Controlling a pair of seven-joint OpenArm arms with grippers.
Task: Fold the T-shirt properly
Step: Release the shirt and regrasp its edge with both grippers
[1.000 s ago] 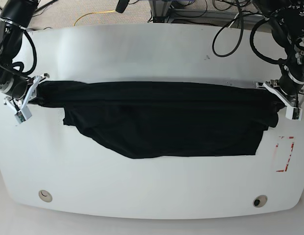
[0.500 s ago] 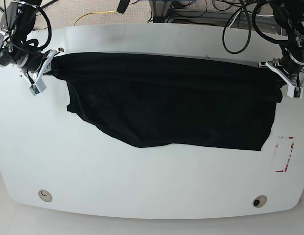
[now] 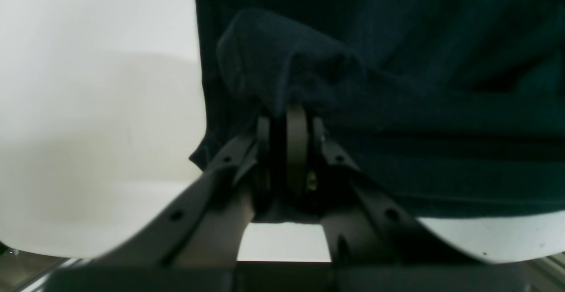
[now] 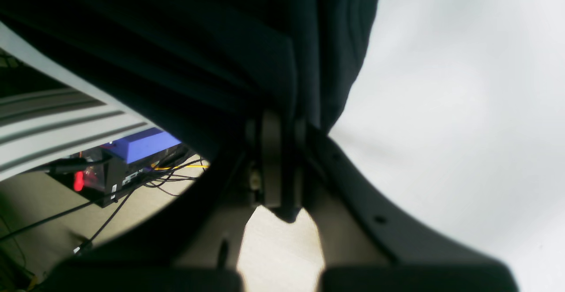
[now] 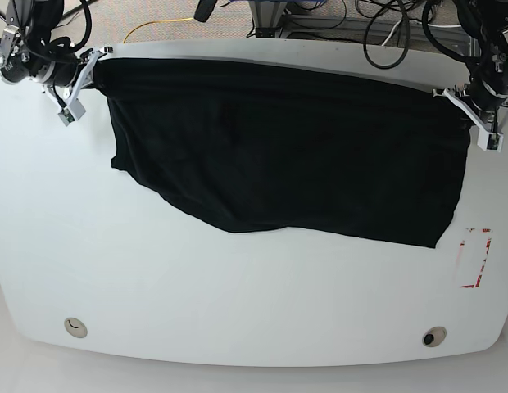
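Both grippers clamping T-shirt (image 5: 287, 147) corners: left gripper (image 5: 473, 105), right gripper (image 5: 83, 72); cloth spanning lengthwise between them, hanging toward table's (image 5: 238, 311) near edge

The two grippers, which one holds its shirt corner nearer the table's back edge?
The right gripper; its T-shirt corner sits farther back than the left gripper's.

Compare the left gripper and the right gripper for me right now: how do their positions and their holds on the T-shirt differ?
In the base view the right gripper sits at the table's far edge; the left gripper sits nearer.
The right gripper pinches the T-shirt where the hem hangs shorter; below the left gripper the cloth reaches further toward the front edge.
Shared: both are shut on the upper edge of the shirt, stretching it between them.
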